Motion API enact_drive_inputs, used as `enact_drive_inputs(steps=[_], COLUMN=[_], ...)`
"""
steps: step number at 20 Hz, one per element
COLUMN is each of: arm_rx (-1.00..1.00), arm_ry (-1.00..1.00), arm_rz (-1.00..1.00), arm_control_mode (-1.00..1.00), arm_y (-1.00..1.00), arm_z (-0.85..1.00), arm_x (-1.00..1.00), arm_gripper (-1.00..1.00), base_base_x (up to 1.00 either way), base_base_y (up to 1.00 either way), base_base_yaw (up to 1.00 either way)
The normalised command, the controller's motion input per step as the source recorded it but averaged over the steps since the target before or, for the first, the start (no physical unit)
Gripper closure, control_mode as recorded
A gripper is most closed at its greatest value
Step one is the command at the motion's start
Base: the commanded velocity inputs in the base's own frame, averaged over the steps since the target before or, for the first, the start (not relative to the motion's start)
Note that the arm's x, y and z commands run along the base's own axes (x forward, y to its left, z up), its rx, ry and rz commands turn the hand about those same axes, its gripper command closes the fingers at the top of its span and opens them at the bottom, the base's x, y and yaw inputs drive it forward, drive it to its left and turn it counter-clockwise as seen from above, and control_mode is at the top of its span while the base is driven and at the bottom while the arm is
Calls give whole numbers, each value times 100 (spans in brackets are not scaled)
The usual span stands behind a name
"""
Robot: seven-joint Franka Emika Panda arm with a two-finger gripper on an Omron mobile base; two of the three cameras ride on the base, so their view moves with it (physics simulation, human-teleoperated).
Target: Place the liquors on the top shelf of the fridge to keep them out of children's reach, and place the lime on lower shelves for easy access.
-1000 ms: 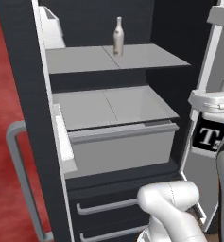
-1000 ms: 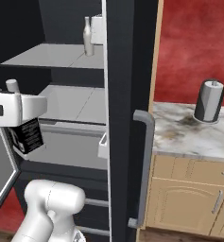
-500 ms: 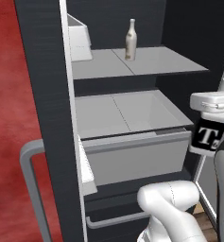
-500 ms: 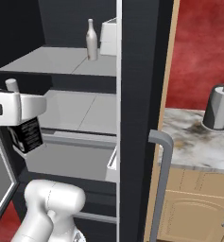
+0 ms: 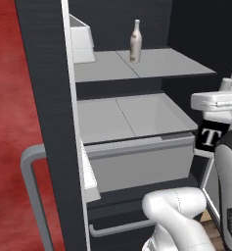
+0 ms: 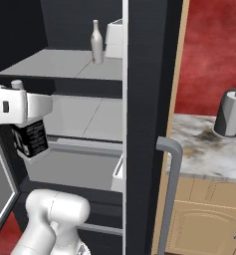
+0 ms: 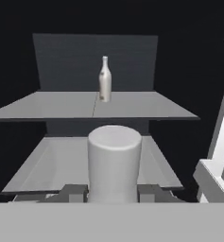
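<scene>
Open fridge, slim bottle on top shelf (red walls).

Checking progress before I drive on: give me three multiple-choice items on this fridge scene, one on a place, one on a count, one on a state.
1. Where does the slim bottle stand?
A. top shelf
B. drawer bin
C. marble counter

2. How many liquor bottles are already on a fridge shelf?
A. none
B. one
C. two

3. What is the claw doing?
A. open and bare
B. shut on the square bottle
C. shut on the lime

Key: 1 A, it stands upright on the highest panel. 2 B, the slim one alone stands there. 3 B, the T-labelled bottle hangs beneath the claw in front of the shelves.
</scene>
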Motion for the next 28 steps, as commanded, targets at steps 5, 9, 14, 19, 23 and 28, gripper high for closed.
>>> enact_drive_inputs(steps=[5,9,14,19,23,28], arm_rx=[-3,-2,-1,-2,0,0], arm_ry=[0,0,0,-4,-14,-13], arm_rz=[5,5,4,3,3,3], arm_control_mode=[-100,-100,-100,-100,-100,-100], arm_y=[9,10,16,17,19,7], arm_z=[17,31,39,17,0,0], arm_x=[11,14,30,35,41,42], arm_gripper=[100,100,100,100,100,100], base_base_x=[0,0,0,0,0,0], base_base_y=[0,0,0,0,0,0], base_base_yaw=[0,0,0,0,0,0])
